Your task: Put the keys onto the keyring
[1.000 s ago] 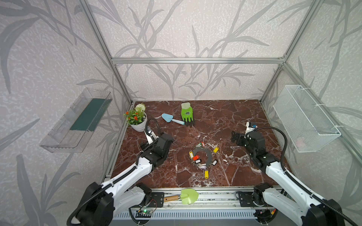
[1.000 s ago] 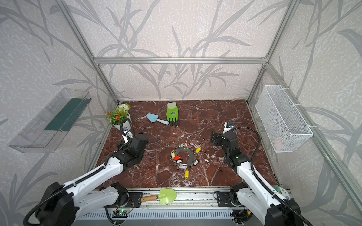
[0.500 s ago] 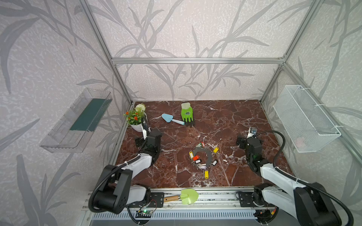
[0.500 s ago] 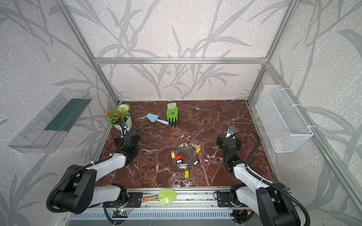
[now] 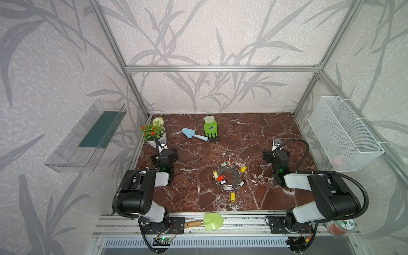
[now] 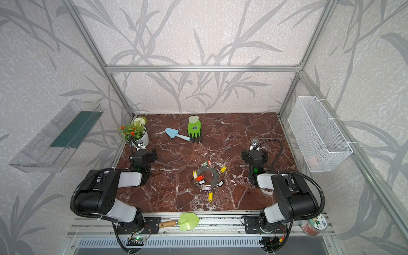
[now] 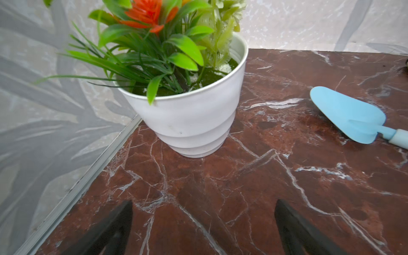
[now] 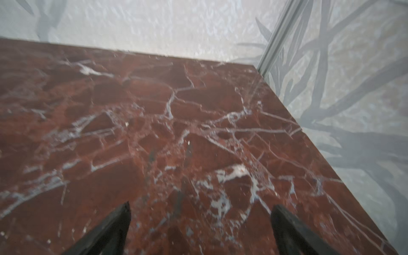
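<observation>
Open for passage over bare red-brown marble tabletop (image 5: 254,132) left, right and behind-right of the large flat grey metal keyring (image 5: 229,170). Crowded tight against that ring's rim by small silver keys with coloured plastic tags (image 5: 232,196). Blocked behind-left of the keyring by a white plastic flowerpot (image 7: 194,119), a light blue plastic trowel (image 5: 189,132) and a green fabric glove (image 5: 210,130). Flanked well apart, on the keyring's two sides, by the black left gripper (image 7: 204,202) and right gripper (image 8: 201,205), fingers spread over bare marble.

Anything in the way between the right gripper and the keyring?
Yes. A yellow-tagged key lies on the marble between the open right gripper and the keyring. The glove and trowel lie farther back, off that line.
</observation>
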You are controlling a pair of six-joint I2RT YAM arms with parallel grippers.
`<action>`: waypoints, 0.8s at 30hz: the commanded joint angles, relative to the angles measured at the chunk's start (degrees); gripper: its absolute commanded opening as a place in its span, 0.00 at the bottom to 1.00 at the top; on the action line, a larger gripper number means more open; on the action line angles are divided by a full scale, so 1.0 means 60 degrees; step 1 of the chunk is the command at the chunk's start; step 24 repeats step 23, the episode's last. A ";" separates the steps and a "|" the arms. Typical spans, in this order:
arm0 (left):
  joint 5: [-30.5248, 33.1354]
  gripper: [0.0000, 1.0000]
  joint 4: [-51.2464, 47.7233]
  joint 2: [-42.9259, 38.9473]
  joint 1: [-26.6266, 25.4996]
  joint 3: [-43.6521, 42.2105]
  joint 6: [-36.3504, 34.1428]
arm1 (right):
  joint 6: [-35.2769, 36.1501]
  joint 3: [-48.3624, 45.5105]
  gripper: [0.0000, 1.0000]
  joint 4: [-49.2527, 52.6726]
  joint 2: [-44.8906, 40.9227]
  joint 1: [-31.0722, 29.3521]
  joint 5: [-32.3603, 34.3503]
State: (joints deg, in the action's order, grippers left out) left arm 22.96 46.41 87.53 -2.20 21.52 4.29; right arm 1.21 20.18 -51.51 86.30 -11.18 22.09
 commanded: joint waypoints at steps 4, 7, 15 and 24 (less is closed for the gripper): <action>-0.0403 0.99 -0.0071 -0.0051 0.0136 0.0297 0.0220 | 0.0375 -0.0113 0.99 -0.1003 0.0489 0.0189 -0.0782; -0.0412 0.99 0.0001 -0.0050 0.0142 0.0277 0.0207 | 0.0360 -0.0209 0.99 -0.1821 0.0898 0.0193 -0.0748; -0.0391 0.99 -0.0043 -0.0056 0.0116 0.0285 0.0189 | 0.0394 0.0032 0.99 -0.1256 0.0806 0.0166 -0.0837; -0.0409 0.99 -0.0010 -0.0060 0.0110 0.0281 0.0174 | 0.0370 0.0034 0.99 -0.1214 0.0795 0.0175 -0.0828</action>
